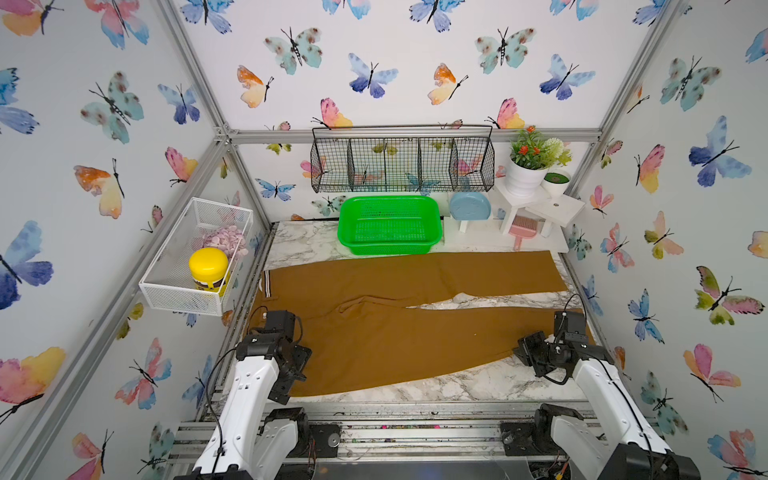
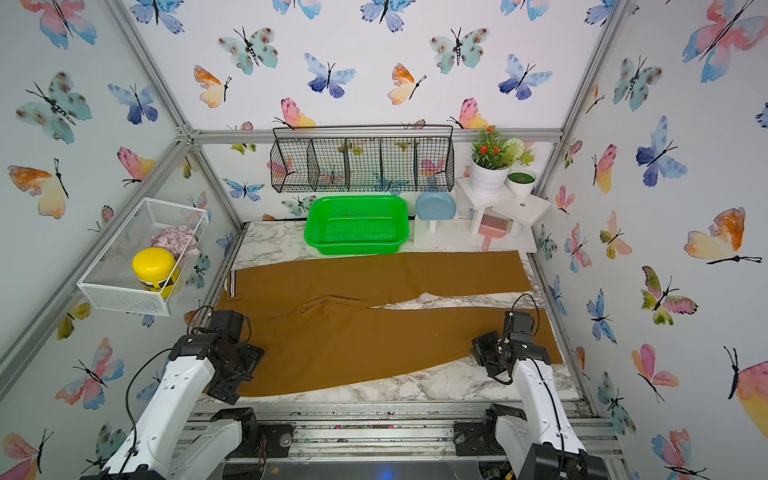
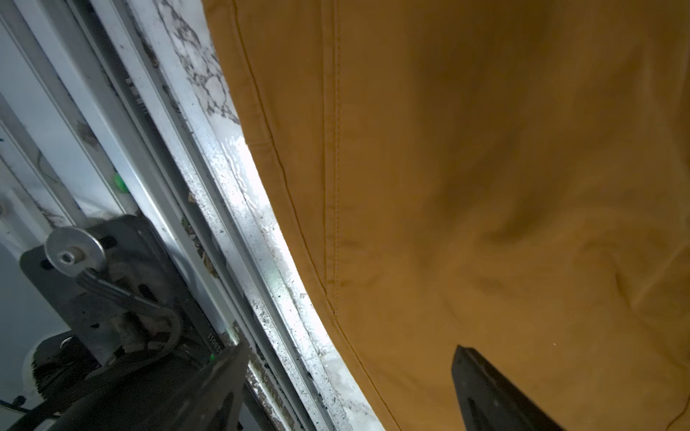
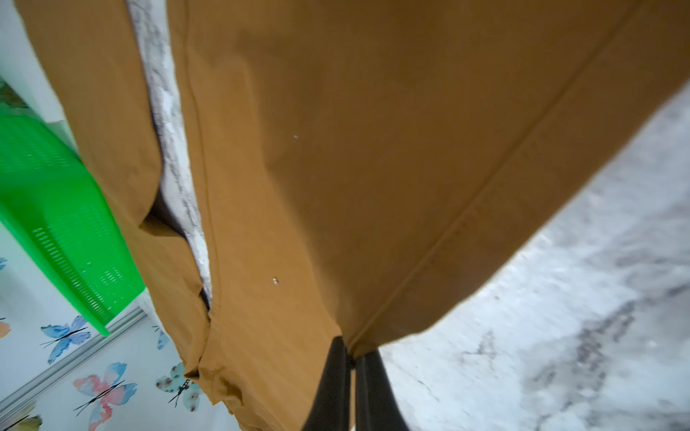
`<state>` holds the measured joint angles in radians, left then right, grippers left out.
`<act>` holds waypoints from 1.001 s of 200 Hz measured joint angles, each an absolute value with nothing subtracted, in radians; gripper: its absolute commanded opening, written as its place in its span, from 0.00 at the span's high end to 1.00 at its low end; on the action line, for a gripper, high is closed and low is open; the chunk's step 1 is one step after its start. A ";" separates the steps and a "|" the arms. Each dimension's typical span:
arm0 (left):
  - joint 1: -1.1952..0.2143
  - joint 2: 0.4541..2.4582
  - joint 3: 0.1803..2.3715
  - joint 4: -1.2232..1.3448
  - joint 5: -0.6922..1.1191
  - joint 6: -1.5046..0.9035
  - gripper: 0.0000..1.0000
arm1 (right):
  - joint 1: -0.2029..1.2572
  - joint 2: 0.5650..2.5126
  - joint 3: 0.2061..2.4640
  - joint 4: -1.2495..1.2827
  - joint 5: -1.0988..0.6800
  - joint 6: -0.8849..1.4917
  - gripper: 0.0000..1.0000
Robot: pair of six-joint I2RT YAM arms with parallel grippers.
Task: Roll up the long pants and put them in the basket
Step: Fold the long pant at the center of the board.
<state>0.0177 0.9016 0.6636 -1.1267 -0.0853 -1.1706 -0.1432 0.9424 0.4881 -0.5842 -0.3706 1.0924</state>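
The pants lie flat on the table right in front of the green basket, waistband past the basket's left end, the 2 legs running past its right end. The right fingers are clamped on the outer side edge of the leg farther from the basket, arm stretched low with the wrist tipped down; the left fingers hang wide apart, holding nothing, over the hip edge on a bent arm. I'd lift that side edge only slightly, keep it square and tight, and have the left fingers pin the cloth so nothing skews.
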 measured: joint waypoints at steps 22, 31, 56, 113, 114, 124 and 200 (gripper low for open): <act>0.017 0.936 0.662 -1.123 -0.077 -1.177 0.09 | -0.143 0.970 0.508 -0.525 -0.375 1.116 0.97; 0.017 0.944 0.657 -1.118 -0.070 -1.180 0.09 | -0.143 0.979 0.518 -0.508 -0.376 1.121 0.97; 0.014 0.941 0.630 -1.114 -0.060 -1.201 0.10 | -0.143 0.998 0.542 -0.469 -0.379 1.140 0.97; 0.004 0.922 0.589 -1.079 -0.049 -1.265 0.10 | -0.143 1.085 0.625 -0.416 -0.395 1.169 0.97; 0.004 0.921 0.588 -1.078 -0.048 -1.266 0.10 | -0.143 1.089 0.631 -0.417 -0.395 1.170 0.97; 0.004 0.916 0.572 -1.067 -0.037 -1.279 0.10 | -0.143 1.132 0.680 -0.419 -0.402 1.163 0.97; -0.002 0.906 0.469 -1.005 0.043 -1.362 0.13 | -0.142 1.271 0.804 -0.377 -0.433 1.143 0.97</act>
<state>-0.0021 0.9058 0.4694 -1.0054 0.0429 -1.3621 -0.1425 1.2709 0.8040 -0.3767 -0.4328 1.1435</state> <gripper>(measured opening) 0.878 0.057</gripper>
